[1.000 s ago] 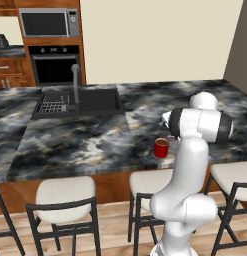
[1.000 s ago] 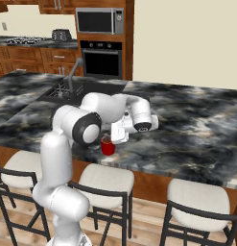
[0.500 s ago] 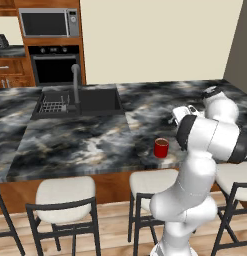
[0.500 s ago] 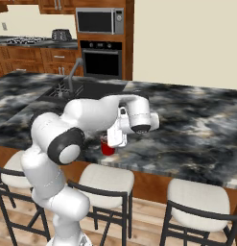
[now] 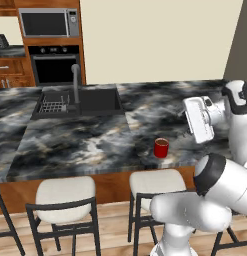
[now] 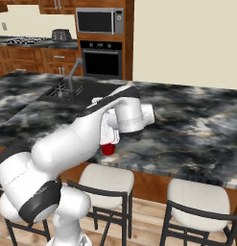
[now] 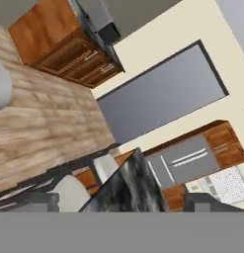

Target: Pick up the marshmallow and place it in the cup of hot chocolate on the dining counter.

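**Surfaces and finishes**

Dining counter point(image 5: 85, 140): black-and-grey marbled stone top, polished, faint sheen; warm brown wood base under it. Sink point(image 5: 77, 102): matt black basin, dark matt tap point(image 5: 75, 82). Cup of hot chocolate point(image 5: 161, 148): smooth red, looks like plastic or glazed ware, dark inside. Stools point(image 5: 65, 192): cream cushioned seats, thin black metal-looking frames. Floor point(image 7: 39, 133): light wood planks, visible grain. Cabinets point(image 6: 43, 60): reddish-brown wood, smooth. Oven point(image 5: 54, 65) and microwave point(image 5: 45, 22): dark glossy fronts, grey metallic trim. Robot arm point(image 6: 77, 144): smooth white shell, slightly glossy, dark joints.
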Available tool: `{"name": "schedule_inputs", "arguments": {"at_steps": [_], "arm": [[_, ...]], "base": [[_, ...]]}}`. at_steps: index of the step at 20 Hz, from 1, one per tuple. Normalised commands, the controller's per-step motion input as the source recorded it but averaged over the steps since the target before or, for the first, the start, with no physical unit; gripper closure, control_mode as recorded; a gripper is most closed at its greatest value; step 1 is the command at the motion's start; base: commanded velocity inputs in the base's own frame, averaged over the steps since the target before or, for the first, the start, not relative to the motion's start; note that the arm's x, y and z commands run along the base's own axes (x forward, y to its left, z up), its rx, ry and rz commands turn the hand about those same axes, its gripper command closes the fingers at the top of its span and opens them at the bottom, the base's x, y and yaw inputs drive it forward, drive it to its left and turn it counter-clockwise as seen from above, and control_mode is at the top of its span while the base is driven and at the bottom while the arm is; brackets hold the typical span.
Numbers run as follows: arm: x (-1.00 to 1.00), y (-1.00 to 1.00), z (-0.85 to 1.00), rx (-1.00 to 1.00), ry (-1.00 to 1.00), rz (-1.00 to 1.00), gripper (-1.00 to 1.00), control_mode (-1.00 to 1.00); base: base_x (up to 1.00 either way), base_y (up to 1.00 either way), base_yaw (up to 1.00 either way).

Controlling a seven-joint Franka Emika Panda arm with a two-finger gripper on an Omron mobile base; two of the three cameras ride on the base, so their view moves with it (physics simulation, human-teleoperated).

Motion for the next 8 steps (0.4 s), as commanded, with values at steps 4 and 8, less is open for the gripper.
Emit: {"name": "schedule_inputs", "arguments": {"at_steps": [4,8], "arm": [[-0.69,0.34,0.80,-0.06,-0.46,0.00,-1.00,-1.00],[-0.66,0.42,0.71,-0.09,-0.42,0.00,-1.00,-1.00]], "base": [[0.00,0.00,0.00],[0.00,0.00,0.00]]}}
